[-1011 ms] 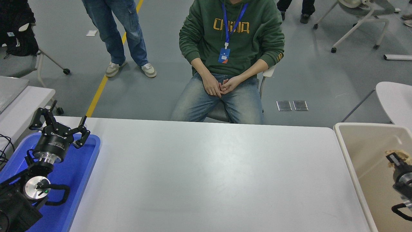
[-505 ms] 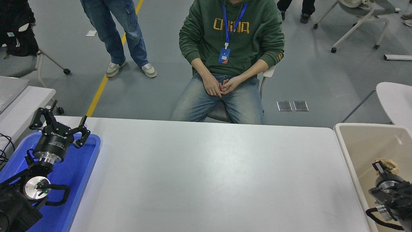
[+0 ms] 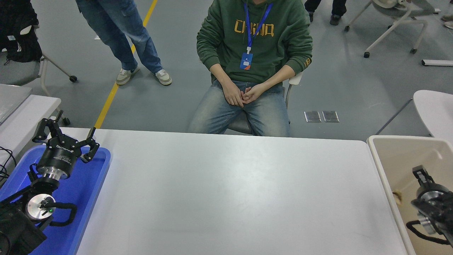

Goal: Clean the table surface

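The table surface (image 3: 226, 191) is a wide white-grey top filling the middle of the head view, with nothing lying on it. My right gripper (image 3: 420, 171) hangs over the beige bin (image 3: 407, 152) at the table's right end, open and empty. A small tan crumpled scrap (image 3: 398, 197) lies low in the bin against its left wall, mostly hidden. My left gripper (image 3: 67, 132) is open and parked over the blue tray (image 3: 88, 184) at the lower left.
A person in a green hoodie (image 3: 254, 46) sits at the far side with hands in lap. Another person in jeans (image 3: 131, 39) stands at the back left. A smaller white table (image 3: 24, 117) stands at left and a round-edged one (image 3: 435, 109) at right.
My right gripper held a tan crumpled scrap over the bin; the scrap has left it and lies in the bin. The gripper shifted slightly. The standing person leaned left.
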`<action>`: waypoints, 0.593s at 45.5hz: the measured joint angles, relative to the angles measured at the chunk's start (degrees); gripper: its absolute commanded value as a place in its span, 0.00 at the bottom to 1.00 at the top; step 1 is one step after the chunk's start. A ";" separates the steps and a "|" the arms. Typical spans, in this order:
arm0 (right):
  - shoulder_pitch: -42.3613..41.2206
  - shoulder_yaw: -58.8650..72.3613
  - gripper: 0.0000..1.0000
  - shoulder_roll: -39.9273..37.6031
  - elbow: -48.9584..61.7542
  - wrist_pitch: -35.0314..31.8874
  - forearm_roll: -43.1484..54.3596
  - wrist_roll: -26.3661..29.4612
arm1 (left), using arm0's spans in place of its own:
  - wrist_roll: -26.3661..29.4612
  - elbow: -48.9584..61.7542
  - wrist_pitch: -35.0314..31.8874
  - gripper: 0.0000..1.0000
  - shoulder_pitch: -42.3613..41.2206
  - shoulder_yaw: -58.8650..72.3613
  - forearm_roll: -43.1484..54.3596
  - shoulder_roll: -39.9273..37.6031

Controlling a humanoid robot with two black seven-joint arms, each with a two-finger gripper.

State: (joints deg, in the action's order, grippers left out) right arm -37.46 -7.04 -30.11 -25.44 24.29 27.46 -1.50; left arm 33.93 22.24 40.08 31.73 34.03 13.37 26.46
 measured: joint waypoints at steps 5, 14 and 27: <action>-0.93 -0.79 1.00 -4.19 -5.81 0.00 0.00 -0.23 | -0.01 0.00 0.00 1.00 0.00 -0.01 -0.01 0.00; -1.59 -6.73 1.00 -9.51 -14.99 -0.02 -0.03 -3.01 | -0.01 -0.01 0.00 1.00 0.01 -0.01 -0.01 0.00; -0.71 -18.32 1.00 -10.22 -26.54 -0.03 -2.45 -5.86 | -0.01 0.00 0.00 1.00 0.01 0.00 -0.01 -0.01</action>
State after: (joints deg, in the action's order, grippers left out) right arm -38.17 -25.37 -40.33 -51.99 24.26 25.01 -7.36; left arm 33.93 22.24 40.08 31.74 34.03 13.36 26.45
